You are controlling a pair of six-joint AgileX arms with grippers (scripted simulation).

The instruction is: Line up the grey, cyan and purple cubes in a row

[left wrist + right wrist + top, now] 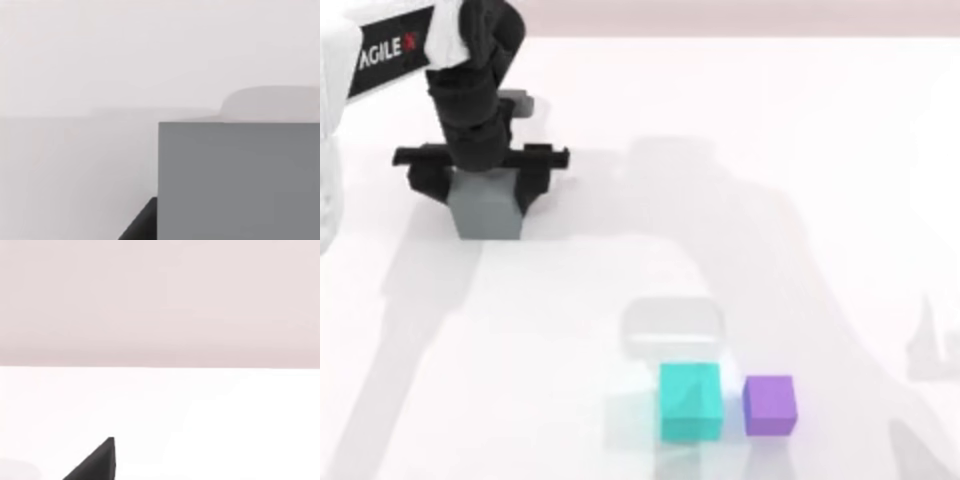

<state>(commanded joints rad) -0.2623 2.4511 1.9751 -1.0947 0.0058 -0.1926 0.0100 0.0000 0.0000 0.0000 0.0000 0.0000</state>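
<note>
The large grey cube (488,212) is at the table's far left, and my left gripper (487,188) is shut on it, one black finger on each side. In the left wrist view the grey cube (240,180) fills the near field beside one dark fingertip (142,225). I cannot tell whether it rests on the table. The cyan cube (690,402) stands near the front edge, right of centre. The small purple cube (769,405) is just to its right, with a narrow gap between them. My right gripper is outside the top view; its wrist view shows one dark fingertip (100,462) with nothing beside it.
The white table (620,200) carries only soft arm shadows between the grey cube and the front pair. The right wrist view shows bare table and a pale pink wall (160,300).
</note>
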